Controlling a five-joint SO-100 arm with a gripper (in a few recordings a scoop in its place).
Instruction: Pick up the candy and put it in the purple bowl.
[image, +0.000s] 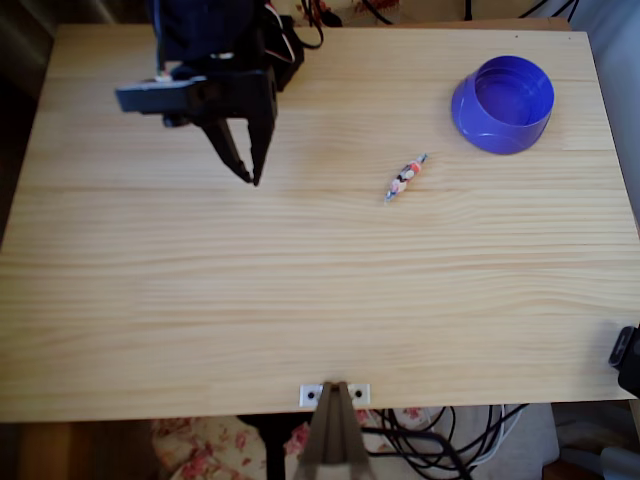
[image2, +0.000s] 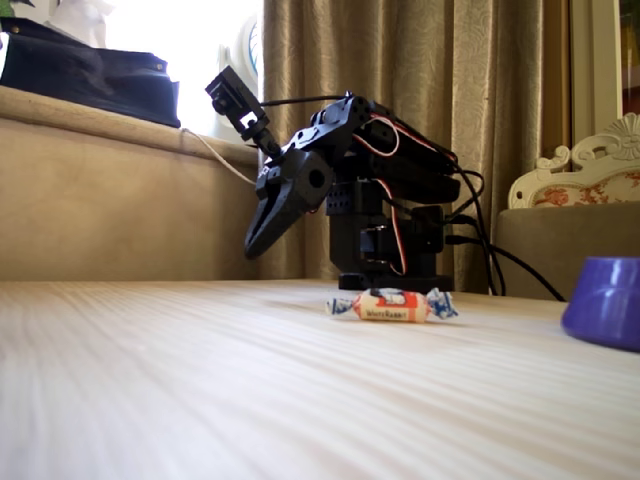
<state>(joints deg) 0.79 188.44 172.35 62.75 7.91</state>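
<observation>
The candy, a slim white wrapped sweet with red-orange marks and twisted ends, lies flat on the wooden table right of centre in the overhead view. It also lies in the middle of the fixed view, candy. The purple bowl stands upright at the back right, a short way beyond the candy, and at the right edge in the fixed view, bowl. My black gripper hangs above the table's back left, well left of the candy, pointing down. Its fingertips meet and hold nothing. In the fixed view the gripper looks like one closed beak.
The arm's base stands at the table's back edge. A small metal bracket sits at the front edge. Cables hang below the front of the table. Bare wood lies between the gripper and the candy.
</observation>
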